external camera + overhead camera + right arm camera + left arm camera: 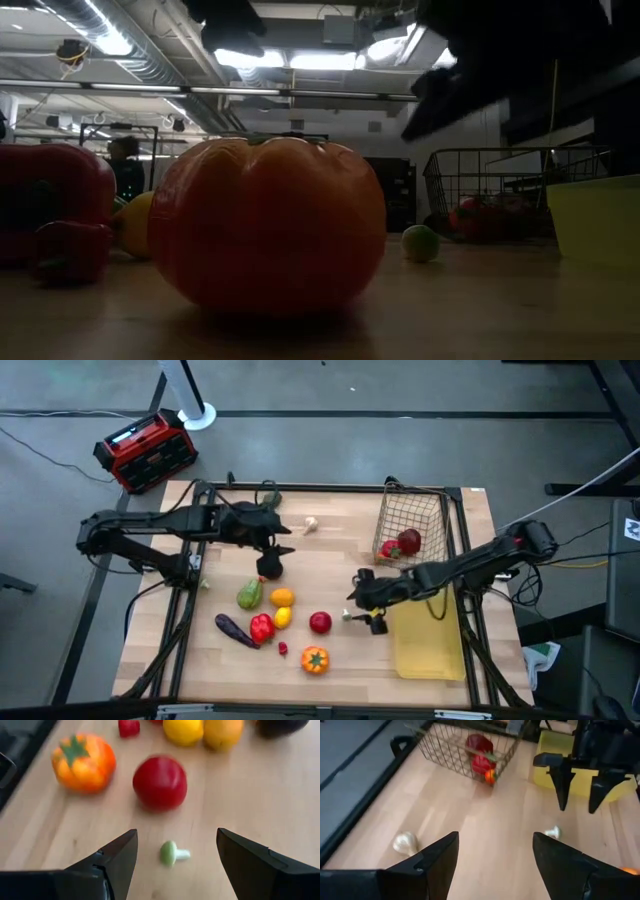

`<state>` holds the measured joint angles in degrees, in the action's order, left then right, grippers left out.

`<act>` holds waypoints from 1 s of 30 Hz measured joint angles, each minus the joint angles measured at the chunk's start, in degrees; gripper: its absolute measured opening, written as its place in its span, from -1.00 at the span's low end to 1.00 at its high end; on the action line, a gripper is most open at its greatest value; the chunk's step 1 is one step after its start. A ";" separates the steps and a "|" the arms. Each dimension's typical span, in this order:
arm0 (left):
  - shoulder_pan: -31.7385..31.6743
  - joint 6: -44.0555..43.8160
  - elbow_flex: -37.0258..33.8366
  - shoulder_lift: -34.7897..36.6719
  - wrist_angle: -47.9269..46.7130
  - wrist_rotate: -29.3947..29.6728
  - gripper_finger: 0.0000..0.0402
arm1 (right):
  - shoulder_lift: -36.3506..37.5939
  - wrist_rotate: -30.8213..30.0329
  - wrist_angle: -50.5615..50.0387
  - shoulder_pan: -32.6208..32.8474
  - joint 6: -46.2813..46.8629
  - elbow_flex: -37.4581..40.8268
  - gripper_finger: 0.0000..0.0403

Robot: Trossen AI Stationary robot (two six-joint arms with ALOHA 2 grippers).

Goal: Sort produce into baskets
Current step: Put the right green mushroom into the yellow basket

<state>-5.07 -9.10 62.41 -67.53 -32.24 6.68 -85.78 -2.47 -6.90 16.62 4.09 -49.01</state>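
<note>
Between the wide-spread right gripper [175, 857] fingers lies a small green-capped mushroom [172, 853].

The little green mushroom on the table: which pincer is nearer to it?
The right pincer, open, is nearer: the green mushroom lies just ahead, between its fingers. The left pincer hangs open, farther away across the table.

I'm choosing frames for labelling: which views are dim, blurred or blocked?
Low view: backlit by ceiling lights, dim, the orange tomato fills the foreground. Right wrist view: soft, the red apple blurred. High view: evenly lit, the wire basket clear.
</note>
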 joint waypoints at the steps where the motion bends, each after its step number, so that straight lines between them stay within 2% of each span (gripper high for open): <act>1: 0.38 -0.36 -0.67 -0.02 -0.18 0.00 0.25 | -1.33 -0.07 1.15 0.33 0.05 -0.01 0.33; 14: 4.28 -4.46 -5.95 -1.11 4.38 0.02 0.25 | -11.78 -0.07 3.56 0.25 0.76 -0.04 0.33; 18: 4.90 -5.45 -7.75 -1.18 7.62 0.00 0.25 | -13.22 -0.03 4.07 0.25 0.75 -0.04 0.33; 30: 5.25 -6.19 -7.84 -1.20 7.88 0.02 0.25 | -14.88 -1.02 5.66 0.25 0.56 -0.02 0.33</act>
<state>0.19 -15.29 54.57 -68.73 -24.36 6.70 -100.66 -3.49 -1.24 16.86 4.65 -49.03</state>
